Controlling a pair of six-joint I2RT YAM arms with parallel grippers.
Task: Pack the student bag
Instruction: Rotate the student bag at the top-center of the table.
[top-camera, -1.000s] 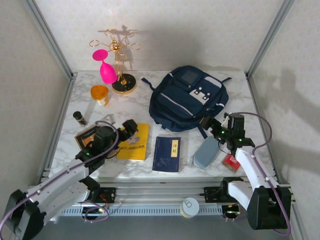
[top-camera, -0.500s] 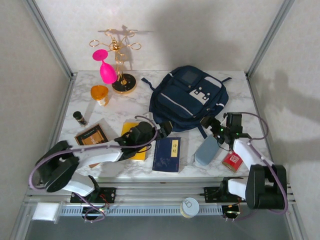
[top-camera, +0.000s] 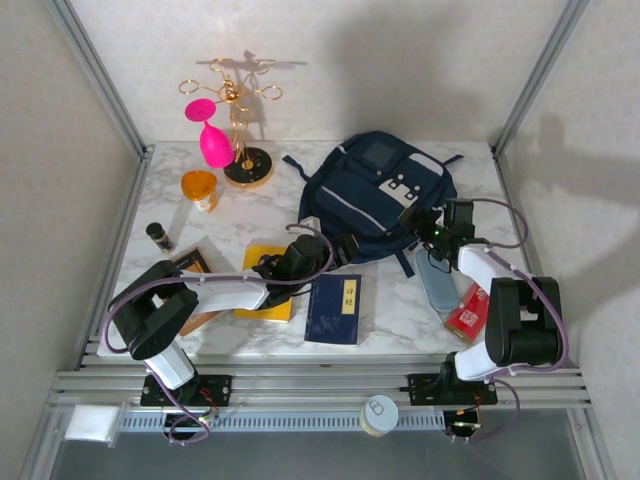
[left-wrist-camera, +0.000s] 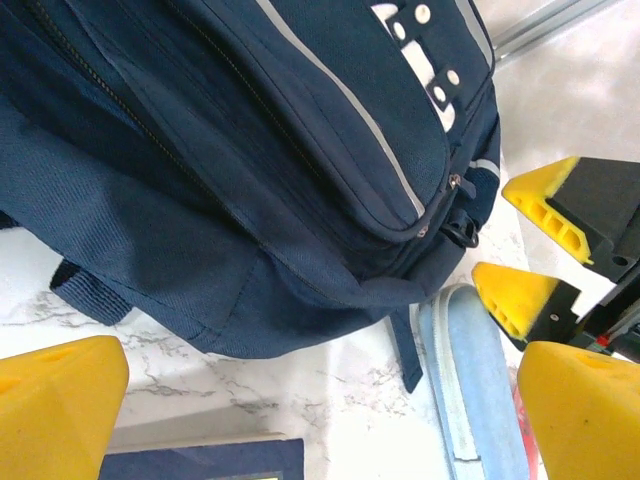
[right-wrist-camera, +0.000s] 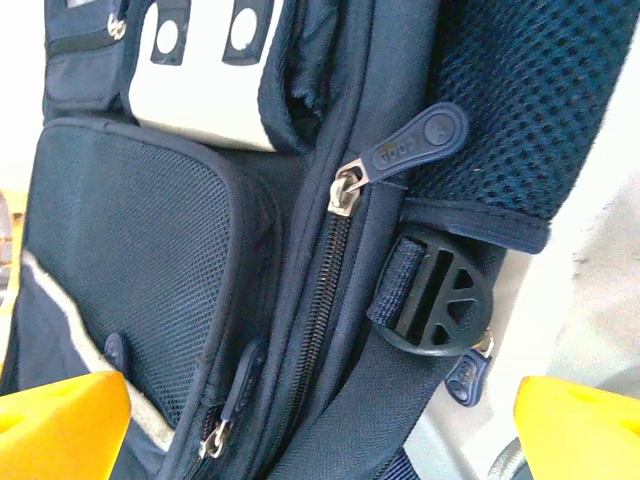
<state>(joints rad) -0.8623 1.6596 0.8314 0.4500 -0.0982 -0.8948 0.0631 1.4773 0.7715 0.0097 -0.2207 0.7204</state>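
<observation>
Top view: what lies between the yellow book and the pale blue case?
The small navy book, lying flat with bare tabletop on either side; the top view shows it.

You see the student bag (top-camera: 378, 195) on the table (top-camera: 400, 320): a book (top-camera: 334, 308) lies before it, a pouch (top-camera: 438, 283) to its front right, a cup (top-camera: 199, 188) well left.

- Robot lab test cell, not a lived-in room.
- Boxed in by plain white panels (top-camera: 400, 60) set between bare aluminium posts (top-camera: 100, 75).
- Marble-patterned tabletop (top-camera: 270, 215) sitting on slotted metal rails (top-camera: 300, 385) at the near edge.
- Left arm (top-camera: 210, 290) and right arm (top-camera: 487, 266) bolted there, purple cables (top-camera: 112, 312) looped alongside.
- Unrelated props laid out together: student bag (top-camera: 370, 195), gold stand (top-camera: 240, 120), pink glass (top-camera: 212, 140), navy book (top-camera: 335, 308).
</observation>
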